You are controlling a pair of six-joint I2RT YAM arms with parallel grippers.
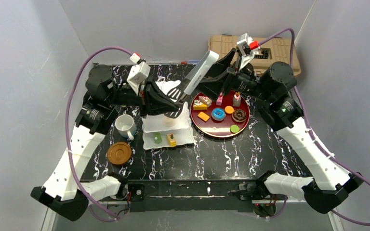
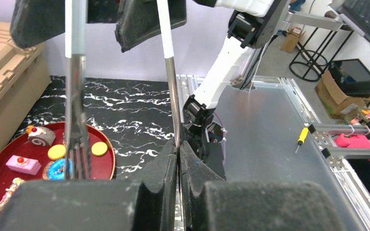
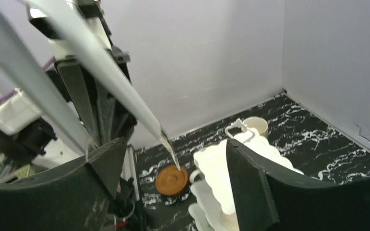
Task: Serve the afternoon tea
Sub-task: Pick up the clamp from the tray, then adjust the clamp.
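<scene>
Overhead: tan case [image 1: 274,50] at back right; red tray [image 1: 219,130] of toy pastries [image 1: 218,113] beside the white cake stand [image 1: 183,137], white mug [image 1: 124,125] and brown coaster [image 1: 119,153] on its other side. Left gripper [image 1: 173,98] hangs over the stand, hiding its top tier. Left wrist: jaws pinched shut on one metal blade of the tongs [image 2: 171,86]. Right wrist: right gripper [image 3: 173,149] spread wide around the white handles, seemingly not touching them.

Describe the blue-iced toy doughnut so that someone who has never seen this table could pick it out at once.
Look to the round dark-red tray on the black marbled table, just right of the white three-tier scalloped cake stand. Near the tray's middle lies a ring-shaped toy doughnut. It alone has bright blue icing; the other ring, to its right, is chocolate brown.
</scene>
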